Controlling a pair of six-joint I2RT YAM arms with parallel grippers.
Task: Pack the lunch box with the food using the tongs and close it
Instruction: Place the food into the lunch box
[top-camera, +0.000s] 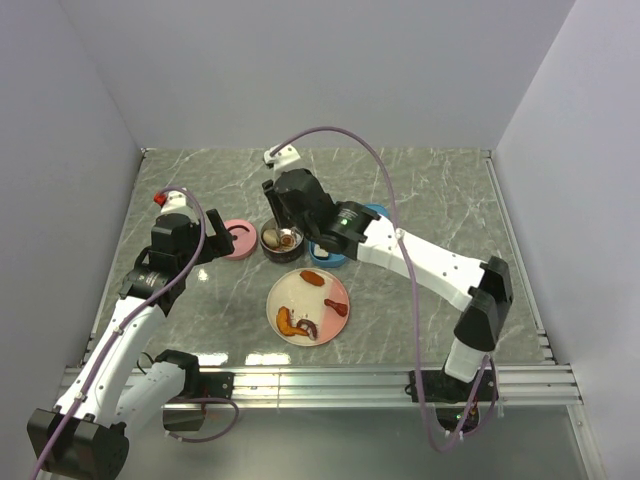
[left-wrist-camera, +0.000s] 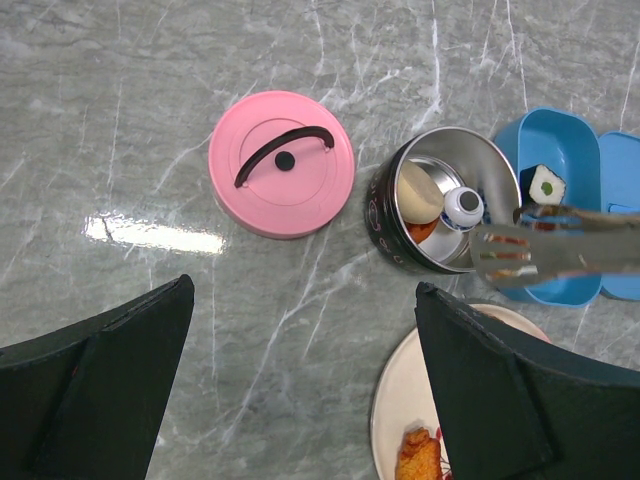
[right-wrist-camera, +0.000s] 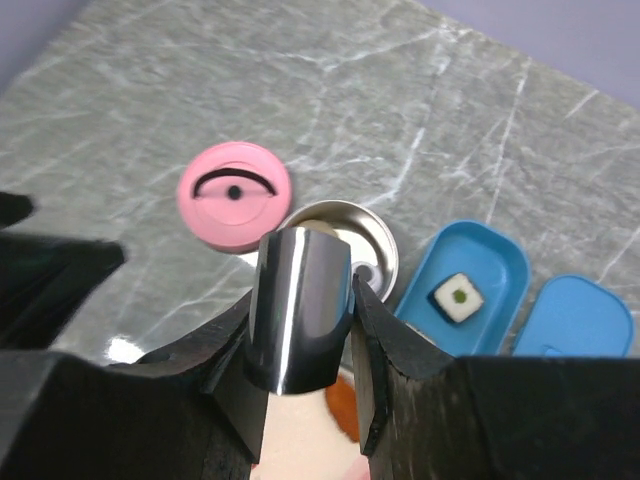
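Packing partway; lids off, plate not yet emptied.
My left tool (left-wrist-camera: 305, 300) hovers, fingers apart; pink lid (left-wrist-camera: 282, 163) lies at 9 o'clock of the steel pot (left-wrist-camera: 385, 228), which holds a bun (left-wrist-camera: 418, 190). My right tool (right-wrist-camera: 305, 350) is clamped on the tongs (left-wrist-camera: 560, 250), tips over the pot. Blue box (left-wrist-camera: 575, 140) at 3 o'clock holds one sushi square (left-wrist-camera: 545, 183). Shrimp (top-camera: 288, 320) and sausage (top-camera: 337, 307) lie on the plate (top-camera: 280, 298) at 6 o'clock, unobstructed.

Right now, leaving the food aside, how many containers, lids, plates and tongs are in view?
Containers: 2, round metal tin and blue box
Lids: 2, pink lid and blue lid
Plates: 1, the plate
Tongs: 1, the tongs
Total: 6
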